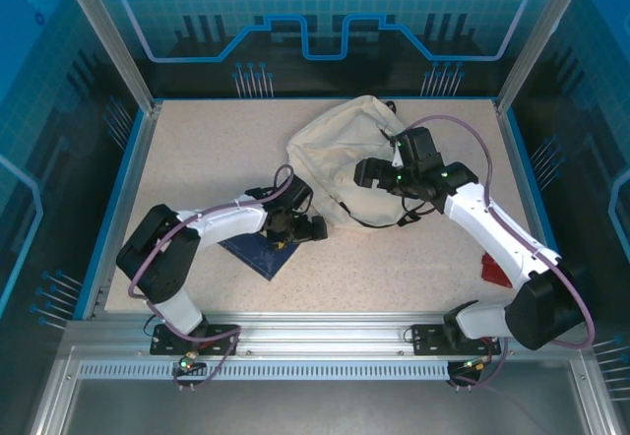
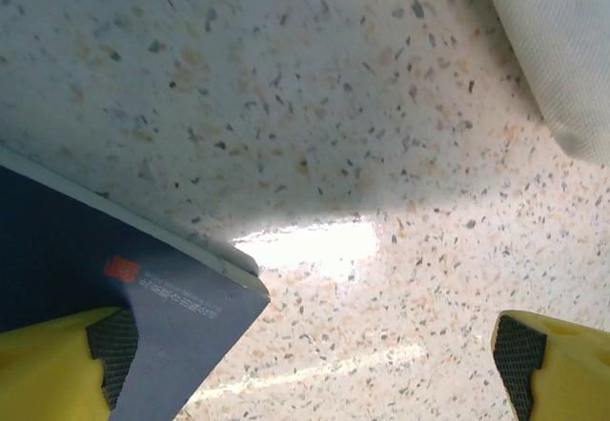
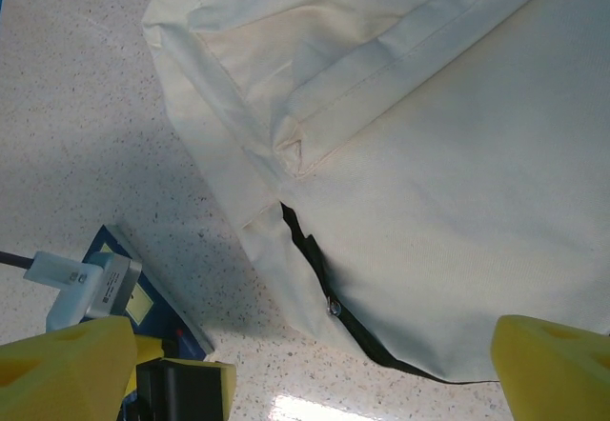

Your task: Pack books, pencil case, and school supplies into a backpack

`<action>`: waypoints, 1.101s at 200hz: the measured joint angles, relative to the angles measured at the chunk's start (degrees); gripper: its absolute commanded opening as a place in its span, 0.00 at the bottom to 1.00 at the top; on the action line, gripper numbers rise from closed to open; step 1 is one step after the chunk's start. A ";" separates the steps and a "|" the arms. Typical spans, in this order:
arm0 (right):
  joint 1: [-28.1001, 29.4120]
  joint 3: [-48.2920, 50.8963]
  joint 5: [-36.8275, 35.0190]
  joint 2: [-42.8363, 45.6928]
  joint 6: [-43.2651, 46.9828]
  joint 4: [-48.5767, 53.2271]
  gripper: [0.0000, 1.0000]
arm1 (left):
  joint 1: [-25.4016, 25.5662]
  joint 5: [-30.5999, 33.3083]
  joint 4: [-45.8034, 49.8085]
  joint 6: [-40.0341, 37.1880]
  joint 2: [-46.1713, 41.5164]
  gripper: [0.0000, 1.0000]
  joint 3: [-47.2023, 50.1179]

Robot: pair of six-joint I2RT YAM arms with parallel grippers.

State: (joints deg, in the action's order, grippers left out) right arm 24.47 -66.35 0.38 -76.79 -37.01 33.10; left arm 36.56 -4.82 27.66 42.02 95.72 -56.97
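The cream backpack (image 1: 340,145) lies crumpled at the back middle of the table, its dark zipper opening (image 3: 319,273) gaping slightly along the near edge. A thin dark-covered book (image 1: 256,255) with pale lettering and a small red mark (image 2: 121,269) lies flat in front of it, to the left. My left gripper (image 1: 298,228) stands open low over the book's right corner (image 2: 229,292), one finger (image 2: 57,369) above the cover and the other over bare table. My right gripper (image 1: 367,172) is open well above the backpack, holding nothing.
A small red object (image 1: 495,270) lies near the right edge of the table beside the right arm. A black strap or cord (image 1: 379,220) trails from the backpack toward the front. Blue walls and metal posts enclose the speckled tabletop (image 1: 197,150).
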 measured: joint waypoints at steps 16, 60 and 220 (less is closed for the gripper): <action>0.55 -0.52 0.07 -1.14 0.17 0.11 0.93 | -0.28 0.79 1.75 -0.22 -1.86 0.99 -0.02; 7.02 -6.60 0.92 -10.56 2.86 1.03 0.88 | -7.76 3.76 4.61 -0.33 -13.42 0.99 2.08; 21.66 -33.42 12.15 -50.49 12.04 9.88 0.42 | -23.65 3.87 1.92 7.13 -26.05 0.69 23.78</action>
State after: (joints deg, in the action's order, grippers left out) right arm 46.13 -99.77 12.53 -127.28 -24.97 42.98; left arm 12.91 -0.95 29.58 49.15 69.67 -33.19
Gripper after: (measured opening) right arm 0.448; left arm 0.726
